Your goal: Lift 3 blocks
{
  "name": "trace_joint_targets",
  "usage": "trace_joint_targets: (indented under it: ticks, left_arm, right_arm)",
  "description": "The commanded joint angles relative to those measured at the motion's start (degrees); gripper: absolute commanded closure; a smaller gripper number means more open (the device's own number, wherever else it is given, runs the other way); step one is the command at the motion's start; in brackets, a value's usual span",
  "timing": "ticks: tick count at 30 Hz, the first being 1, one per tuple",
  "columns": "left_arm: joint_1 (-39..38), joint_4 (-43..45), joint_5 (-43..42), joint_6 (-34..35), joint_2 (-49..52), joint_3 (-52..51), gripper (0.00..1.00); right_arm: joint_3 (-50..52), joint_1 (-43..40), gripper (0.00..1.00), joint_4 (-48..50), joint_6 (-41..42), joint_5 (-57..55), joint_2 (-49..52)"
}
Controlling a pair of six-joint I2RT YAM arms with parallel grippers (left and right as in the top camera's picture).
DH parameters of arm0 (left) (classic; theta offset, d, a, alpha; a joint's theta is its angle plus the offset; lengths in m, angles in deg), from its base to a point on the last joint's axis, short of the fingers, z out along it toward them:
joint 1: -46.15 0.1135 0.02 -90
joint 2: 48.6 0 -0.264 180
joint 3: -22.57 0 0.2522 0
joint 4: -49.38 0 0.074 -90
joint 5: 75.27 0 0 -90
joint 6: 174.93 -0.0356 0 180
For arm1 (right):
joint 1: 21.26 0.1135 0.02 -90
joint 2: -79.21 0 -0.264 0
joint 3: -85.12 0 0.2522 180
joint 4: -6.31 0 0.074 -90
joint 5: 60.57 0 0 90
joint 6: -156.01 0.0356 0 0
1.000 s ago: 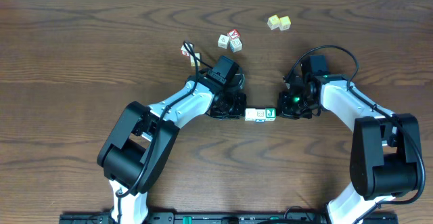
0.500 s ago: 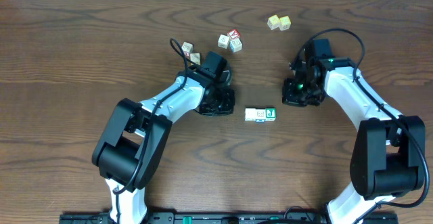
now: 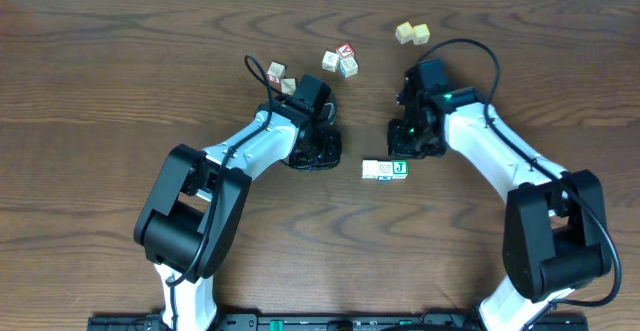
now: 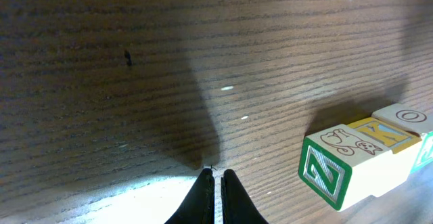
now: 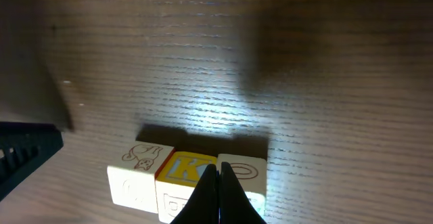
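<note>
1. Currently, the three blocks (image 3: 385, 169) are lying in one touching row near the desk's middle, none of them lifted.
2. The end block (image 3: 399, 168) nearest the right edge is showing a green "J" from overhead. In the right wrist view, the middle block (image 5: 181, 172) is showing a yellow "K".
3. The left gripper (image 4: 215, 180) is hovering clenched and empty, apart from the row's left end.
4. The right gripper (image 5: 218, 173) is hanging pinched together, grasping nothing, just behind the row; contact cannot be told.
5. Two yellowish cubes (image 3: 412, 34) are sitting near the far edge, with the red-lettered cubes (image 3: 341, 60) to their left.
</note>
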Motion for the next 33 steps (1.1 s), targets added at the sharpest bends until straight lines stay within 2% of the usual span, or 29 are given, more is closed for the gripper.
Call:
trace_joint_targets:
  ticks: [1,13,33]
  left_arm:
    - [0.13,-0.37,0.74,0.28,-0.96,-0.28,0.93]
    - [0.13,-0.46,0.76,0.02,-0.96,-0.28,0.93]
    - [0.13,-0.5,0.74,-1.03,-0.96,-0.28,0.93]
  right_arm:
    - [-0.02,0.98,0.99,-0.02,2.89,-4.04,-0.24]
    - [1.05,1.07,0.99,0.42,4.17,-3.58,-0.24]
    - [1.42,1.07,0.99,6.6,4.13,-4.07,-0.24]
